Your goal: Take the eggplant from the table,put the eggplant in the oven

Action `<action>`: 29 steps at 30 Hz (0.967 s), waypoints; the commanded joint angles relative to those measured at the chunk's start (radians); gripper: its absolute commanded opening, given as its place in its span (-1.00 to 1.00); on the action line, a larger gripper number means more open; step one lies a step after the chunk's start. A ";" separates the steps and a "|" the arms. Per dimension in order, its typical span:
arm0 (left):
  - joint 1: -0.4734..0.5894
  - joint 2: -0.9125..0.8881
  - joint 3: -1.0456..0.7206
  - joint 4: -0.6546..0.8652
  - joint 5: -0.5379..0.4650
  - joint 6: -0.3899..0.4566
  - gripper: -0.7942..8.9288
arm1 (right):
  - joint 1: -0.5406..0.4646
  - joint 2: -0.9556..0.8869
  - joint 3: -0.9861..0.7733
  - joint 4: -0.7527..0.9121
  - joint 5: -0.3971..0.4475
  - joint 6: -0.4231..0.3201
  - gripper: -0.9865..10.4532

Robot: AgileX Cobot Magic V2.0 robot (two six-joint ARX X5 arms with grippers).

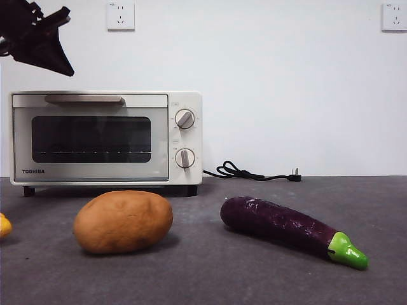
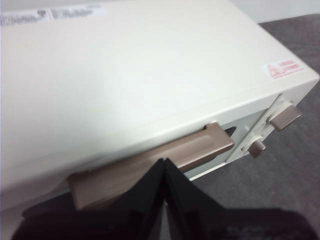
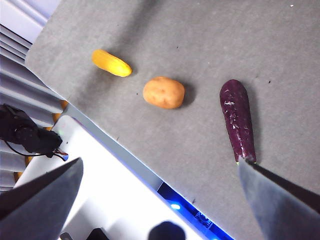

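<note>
Flat dark grey speckled worktop, bearing everything. Cream-white Toshiba toaster oven at the back left, dark glass door closed, bar handle and two round knobs at the front. Left gripper poised above the oven, just over the handle, jaws pressed together, empty. Right gripper high over the worktop, jaws spread wide, empty. Long glossy dark-purple eggplant with green stem cap lying at front right. Rounded tan-brown potato beside it, apart. Small yellow object farther left.

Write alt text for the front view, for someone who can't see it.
A purple eggplant lies on a grey table, right of a potato. Behind them stands a closed cream oven. The left tool hangs black above it.
</note>
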 commanded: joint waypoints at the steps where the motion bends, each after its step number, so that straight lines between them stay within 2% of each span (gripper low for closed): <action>1: 0.004 0.021 0.004 0.006 -0.015 0.031 -0.85 | 0.002 0.009 0.004 0.009 0.000 -0.003 0.27; 7: 0.003 0.050 0.004 0.020 -0.049 0.067 -0.85 | 0.002 0.014 0.004 0.005 0.000 -0.003 0.27; 29: 0.004 0.101 0.004 0.089 -0.074 0.089 -0.85 | 0.002 0.015 0.004 0.003 0.000 -0.003 0.27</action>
